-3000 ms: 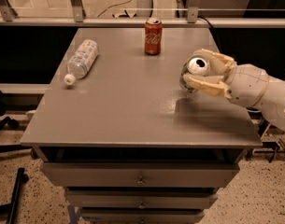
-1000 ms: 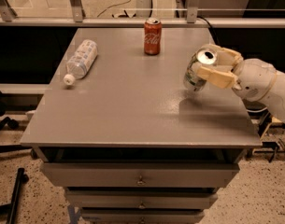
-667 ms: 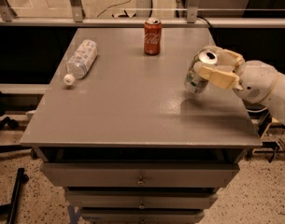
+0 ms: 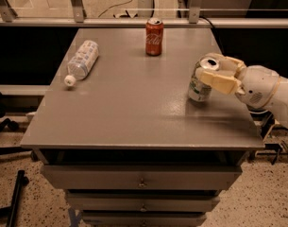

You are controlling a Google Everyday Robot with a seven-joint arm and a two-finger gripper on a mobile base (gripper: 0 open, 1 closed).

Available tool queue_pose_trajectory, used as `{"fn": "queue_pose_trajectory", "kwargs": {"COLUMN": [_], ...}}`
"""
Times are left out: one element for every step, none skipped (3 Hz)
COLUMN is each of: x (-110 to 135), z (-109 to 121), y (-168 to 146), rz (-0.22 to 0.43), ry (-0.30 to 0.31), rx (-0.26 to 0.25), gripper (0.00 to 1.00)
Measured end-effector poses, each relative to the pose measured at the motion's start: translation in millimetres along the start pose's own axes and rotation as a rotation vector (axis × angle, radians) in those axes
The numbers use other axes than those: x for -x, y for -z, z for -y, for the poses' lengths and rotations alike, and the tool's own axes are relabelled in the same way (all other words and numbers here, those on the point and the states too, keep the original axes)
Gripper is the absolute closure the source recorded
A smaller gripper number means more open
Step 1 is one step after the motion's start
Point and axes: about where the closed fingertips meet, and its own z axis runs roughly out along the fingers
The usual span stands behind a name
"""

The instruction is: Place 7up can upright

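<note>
The robot's white arm [image 4: 265, 91] reaches in from the right side, low over the bench [image 4: 134, 112]. At its end the gripper [image 4: 206, 67] is close to the right edge of the grey bench top. Its two pale fingers [image 4: 220, 81] are closed around the 7up can [image 4: 198, 90], one in front of it and one behind it, high up near the rim.

The 7up can is on the right part of the bench. It stands almost straight, with its silver top facing up and leaning a little toward the arm. Its bottom is down at the bench top, but I cannot tell if it really touches.

A red cola can [image 4: 154, 37] stands straight up near the back edge, about in the middle, well apart from the 7up can. A clear water bottle [image 4: 83, 58] lies on its side on the left part of the bench. Its white cap [image 4: 69, 80] points toward the front left.

Under the bench top there are grey drawers [image 4: 141, 178] with small knobs. The floor [image 4: 271, 207] around the bench is speckled.
</note>
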Motion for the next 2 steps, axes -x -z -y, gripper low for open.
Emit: {"fn": "queue_pose_trajectory", "kwargs": {"x": [-10.9,-17.9], "z": [-0.3,-0.5], "y": [0.8,2.5], "rz": [-0.022,-0.021], "ry": [-0.014,-0.026], "rx": [-0.007,-0.013], "gripper": [1.00,1.00]}}
